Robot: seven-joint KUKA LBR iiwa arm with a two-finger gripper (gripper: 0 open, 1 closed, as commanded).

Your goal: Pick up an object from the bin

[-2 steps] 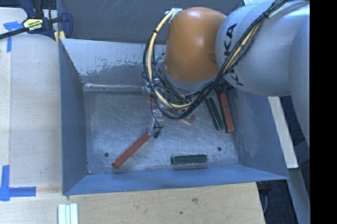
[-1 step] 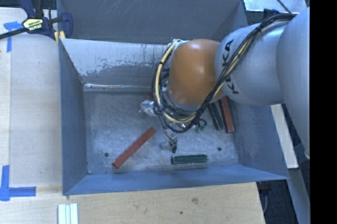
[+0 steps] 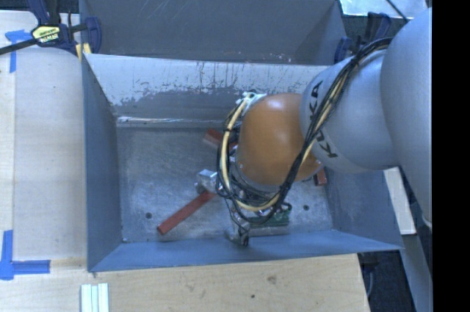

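The reddish-brown flat stick lies on the bin floor left of centre. It runs diagonally, with its lower end towards the front-left corner and its upper end just beside a small grey metal piece. The gripper stands to the right of the stick, low at the front edge of the floor, close against the front wall of the grey metal bin. Whether the gripper is open, closed or holding anything cannot be determined. The orange dome cover on the wrist overhangs the floor's centre. A red fragment lies near the rear edge. The left half of the floor offers open room; the front wall leaves little clearance.
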